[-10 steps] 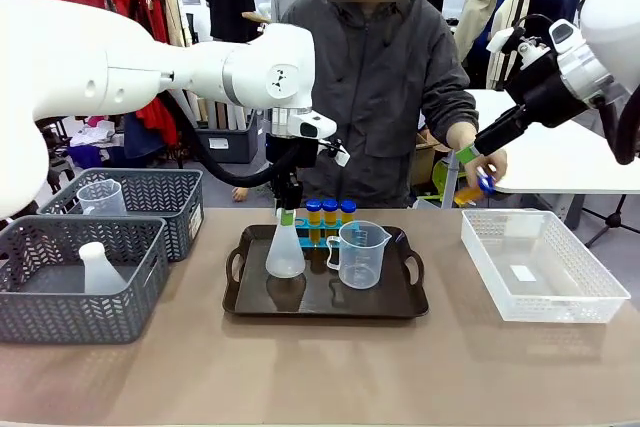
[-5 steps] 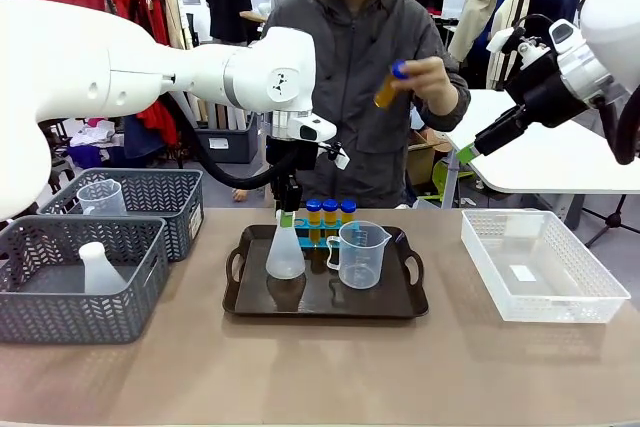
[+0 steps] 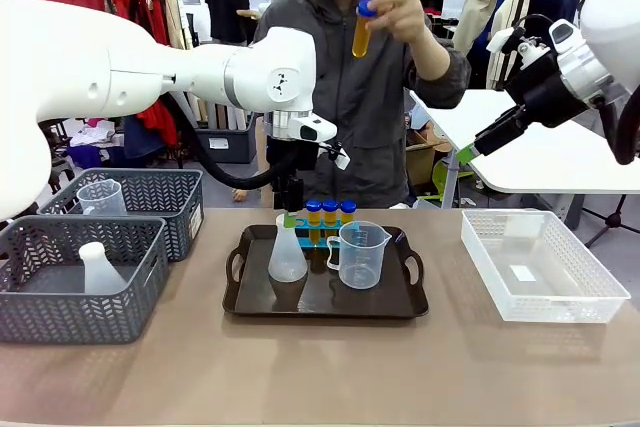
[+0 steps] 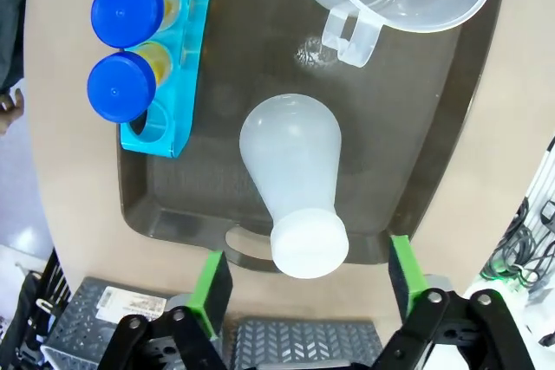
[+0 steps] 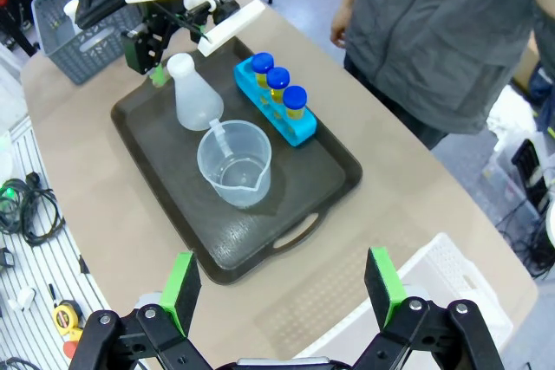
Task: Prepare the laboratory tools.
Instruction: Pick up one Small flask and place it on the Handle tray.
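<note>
Centrally on the surface (image 3: 320, 367) sits a dark brown handled tray (image 3: 326, 302) carrying the conical flask (image 3: 287, 252), the measuring beaker (image 3: 362, 253) and a blue tube rack (image 3: 322, 230). That flask is translucent white, wide at its base and narrowing to a mouth closed by a white cap; it stands upright near the tray's left part. The beaker is clear, with a handle, a pouring lip and a printed scale, and stands just to the flask's right, apart from it. Three yellow tubes (image 3: 329, 211) with blue caps stand in the rack behind both vessels, while a fourth tube (image 3: 362, 31) is held high in the person's hand (image 3: 400, 13), at the far side of the surface. The left gripper (image 3: 289, 209) hangs directly above the flask with its jaws spread wide, holding nothing. From above, the left wrist view adds that the flask mouth lies between the green pads (image 4: 212, 282) without touching either, and that the rack's hole nearest the tray's edge is empty. The right gripper (image 5: 282, 282) is raised off to the right, jaws parted and empty; its wrist view looks down on the whole tray and a corner of a clear bin (image 5: 416, 288) on the surface.
</note>
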### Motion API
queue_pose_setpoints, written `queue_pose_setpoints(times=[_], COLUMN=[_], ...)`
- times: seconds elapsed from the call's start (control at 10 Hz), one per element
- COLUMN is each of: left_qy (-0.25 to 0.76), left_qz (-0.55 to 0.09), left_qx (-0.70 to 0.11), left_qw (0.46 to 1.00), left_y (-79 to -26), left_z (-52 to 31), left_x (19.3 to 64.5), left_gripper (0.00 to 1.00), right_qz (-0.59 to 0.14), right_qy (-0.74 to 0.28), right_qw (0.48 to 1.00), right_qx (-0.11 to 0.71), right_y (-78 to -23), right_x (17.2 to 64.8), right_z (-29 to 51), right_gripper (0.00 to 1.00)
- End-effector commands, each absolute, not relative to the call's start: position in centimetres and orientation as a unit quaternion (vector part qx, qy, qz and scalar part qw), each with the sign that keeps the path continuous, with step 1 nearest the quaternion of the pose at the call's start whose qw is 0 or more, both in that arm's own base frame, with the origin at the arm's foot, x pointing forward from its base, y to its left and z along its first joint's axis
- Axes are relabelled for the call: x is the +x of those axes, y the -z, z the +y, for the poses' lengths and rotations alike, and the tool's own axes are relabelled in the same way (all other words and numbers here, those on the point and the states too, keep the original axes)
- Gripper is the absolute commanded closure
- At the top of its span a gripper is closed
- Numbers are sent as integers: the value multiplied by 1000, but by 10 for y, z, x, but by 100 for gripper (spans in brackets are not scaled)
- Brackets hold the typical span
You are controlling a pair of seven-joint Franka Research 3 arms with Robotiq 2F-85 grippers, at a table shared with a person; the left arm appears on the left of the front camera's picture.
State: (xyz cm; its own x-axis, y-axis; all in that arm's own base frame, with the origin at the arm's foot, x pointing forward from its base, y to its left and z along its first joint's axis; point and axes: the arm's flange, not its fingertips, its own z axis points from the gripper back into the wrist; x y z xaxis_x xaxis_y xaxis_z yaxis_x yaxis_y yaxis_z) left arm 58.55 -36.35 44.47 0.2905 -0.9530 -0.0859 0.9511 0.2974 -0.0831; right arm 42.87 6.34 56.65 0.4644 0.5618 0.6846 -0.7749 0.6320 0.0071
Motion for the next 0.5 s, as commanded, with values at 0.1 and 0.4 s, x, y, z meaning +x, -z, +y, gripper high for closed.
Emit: queue_pose_setpoints(times=[0.1, 0.4], left_qy=[609, 598], left_qz=[52, 46], left_qx=[-1, 2], left_qw=[792, 800], left_y=[-454, -461], left_z=[-367, -366], left_x=[580, 577], left_gripper=[0, 0], right_qz=[-339, -339], right_qy=[-397, -397], right_qw=[835, 835], right_qx=[173, 173], right_y=[-567, -567], right_x=[431, 431], right_z=[63, 63], right_gripper=[0, 0])
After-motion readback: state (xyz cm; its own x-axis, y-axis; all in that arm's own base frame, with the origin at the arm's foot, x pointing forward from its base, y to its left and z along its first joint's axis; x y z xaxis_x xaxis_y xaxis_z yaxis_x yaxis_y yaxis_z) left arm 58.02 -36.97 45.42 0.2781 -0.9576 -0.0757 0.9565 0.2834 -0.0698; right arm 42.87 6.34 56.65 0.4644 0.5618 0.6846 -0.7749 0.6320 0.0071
